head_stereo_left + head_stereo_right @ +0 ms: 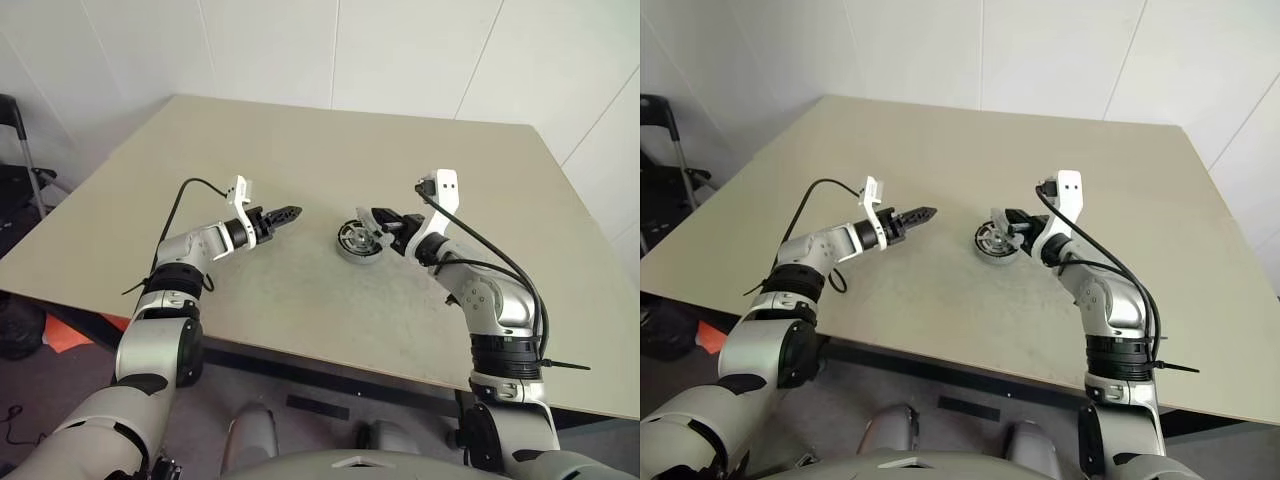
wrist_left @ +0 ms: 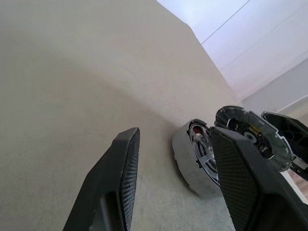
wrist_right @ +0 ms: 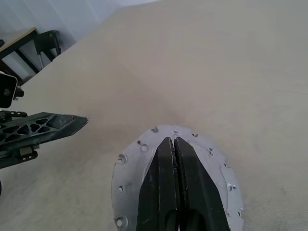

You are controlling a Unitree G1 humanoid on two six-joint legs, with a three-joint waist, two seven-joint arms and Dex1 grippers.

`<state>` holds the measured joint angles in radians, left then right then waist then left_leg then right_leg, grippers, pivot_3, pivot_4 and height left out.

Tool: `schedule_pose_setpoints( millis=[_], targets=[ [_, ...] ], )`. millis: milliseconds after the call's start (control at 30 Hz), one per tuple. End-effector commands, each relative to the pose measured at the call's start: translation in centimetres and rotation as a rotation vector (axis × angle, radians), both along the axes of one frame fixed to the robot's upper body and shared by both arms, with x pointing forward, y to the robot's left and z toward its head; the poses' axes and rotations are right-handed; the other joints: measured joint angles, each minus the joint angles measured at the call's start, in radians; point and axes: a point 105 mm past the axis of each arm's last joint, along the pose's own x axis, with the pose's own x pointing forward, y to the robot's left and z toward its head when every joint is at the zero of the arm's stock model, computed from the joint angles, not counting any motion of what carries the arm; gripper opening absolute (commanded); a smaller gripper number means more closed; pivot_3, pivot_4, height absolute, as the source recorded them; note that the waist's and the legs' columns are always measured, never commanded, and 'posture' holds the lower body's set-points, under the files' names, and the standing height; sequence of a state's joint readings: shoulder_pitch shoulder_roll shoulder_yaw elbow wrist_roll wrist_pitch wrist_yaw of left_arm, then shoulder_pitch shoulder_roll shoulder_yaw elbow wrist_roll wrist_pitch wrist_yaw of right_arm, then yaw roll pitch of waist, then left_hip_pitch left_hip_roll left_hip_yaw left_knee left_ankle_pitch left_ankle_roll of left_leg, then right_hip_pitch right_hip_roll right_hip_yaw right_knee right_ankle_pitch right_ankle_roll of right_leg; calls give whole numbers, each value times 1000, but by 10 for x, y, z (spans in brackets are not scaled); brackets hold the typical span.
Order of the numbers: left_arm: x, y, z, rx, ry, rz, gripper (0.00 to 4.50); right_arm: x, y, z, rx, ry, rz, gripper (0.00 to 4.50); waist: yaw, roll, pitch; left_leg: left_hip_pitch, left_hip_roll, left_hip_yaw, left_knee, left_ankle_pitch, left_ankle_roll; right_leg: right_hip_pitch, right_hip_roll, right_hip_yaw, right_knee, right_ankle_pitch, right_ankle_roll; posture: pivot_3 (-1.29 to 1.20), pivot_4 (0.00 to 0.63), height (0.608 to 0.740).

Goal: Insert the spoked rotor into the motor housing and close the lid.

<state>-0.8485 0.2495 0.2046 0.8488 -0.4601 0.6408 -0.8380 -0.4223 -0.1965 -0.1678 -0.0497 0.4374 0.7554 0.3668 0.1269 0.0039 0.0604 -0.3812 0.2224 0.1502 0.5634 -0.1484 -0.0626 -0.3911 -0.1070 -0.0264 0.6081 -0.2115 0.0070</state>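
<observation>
The right claw (image 3: 175,144) is clamped shut on the lid (image 3: 139,159), holding it on edge just over the motor housing (image 1: 358,243), mid-bench. The spoked rotor (image 2: 204,149) seems already seated inside. Tilted so, the lid may catch the rim or slip free. The left claw (image 1: 290,213), half-spread and holding nothing, hangs level beside.

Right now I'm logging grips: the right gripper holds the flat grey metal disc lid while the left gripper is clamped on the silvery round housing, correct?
Not quite. The left gripper is open and holds nothing, with the silvery round housing beyond it, as the left wrist view shows. The right gripper does hold the flat grey lid.
</observation>
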Motion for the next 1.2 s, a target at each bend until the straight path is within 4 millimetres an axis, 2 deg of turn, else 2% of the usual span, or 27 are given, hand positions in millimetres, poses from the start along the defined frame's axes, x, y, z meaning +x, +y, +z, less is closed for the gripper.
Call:
schedule_pose_setpoints(
  millis=[33,233,333,433,500,633,733,800,900,1200],
  targets=[
    [5,4,21,6,-72,-3,2454,3,-1,-11,10,22,-22,10,0,0,0,0,0,0,0,0,0,0,0,0,0,0,0,0,0,740],
    [7,9,24,14,-78,12,2454,-9,19,-38,37,116,91,10,0,0,0,0,0,0,0,0,0,0,0,0,0,0,0,0,0,740],
    [7,10,23,19,-76,15,2454,-13,17,-59,-2,158,106,10,0,0,0,1,0,0,-1,0,0,1,0,0,0,0,0,0,0,740],
    [6,11,21,22,-73,15,2454,-9,11,-61,-15,150,90,10,0,-1,0,5,0,0,0,0,0,5,0,0,0,0,0,0,0,740],
    [6,11,21,22,-72,15,2454,-8,10,-59,-20,131,91,10,0,-1,0,8,0,0,-1,-2,3,7,0,0,0,0,0,0,0,740],
    [6,7,20,23,-73,11,2454,-1,8,-23,6,-53,98,10,0,-1,0,8,0,0,-1,-2,3,8,-1,0,0,0,0,0,0,740],
    [6,6,20,21,-74,7,2454,1,5,-5,22,-113,105,10,0,-1,0,5,0,0,-1,-2,2,5,-1,0,0,0,0,0,0,740],
    [5,3,20,19,-73,-6,2454,0,5,6,-47,-181,141,10,0,-1,0,3,0,0,-1,-1,2,3,0,0,-1,0,0,0,0,740],
    [3,-3,17,21,-67,-27,2454,-1,7,10,-122,-228,173,583,0,-1,0,-2,0,0,0,-1,1,-1,0,-1,-2,0,0,0,0,740],
    [0,-7,13,25,-60,-41,2454,-2,16,-4,-191,-209,200,3717,-1,-1,0,-2,0,0,0,-1,2,-1,0,-1,-1,0,0,0,0,740]
  ],
)
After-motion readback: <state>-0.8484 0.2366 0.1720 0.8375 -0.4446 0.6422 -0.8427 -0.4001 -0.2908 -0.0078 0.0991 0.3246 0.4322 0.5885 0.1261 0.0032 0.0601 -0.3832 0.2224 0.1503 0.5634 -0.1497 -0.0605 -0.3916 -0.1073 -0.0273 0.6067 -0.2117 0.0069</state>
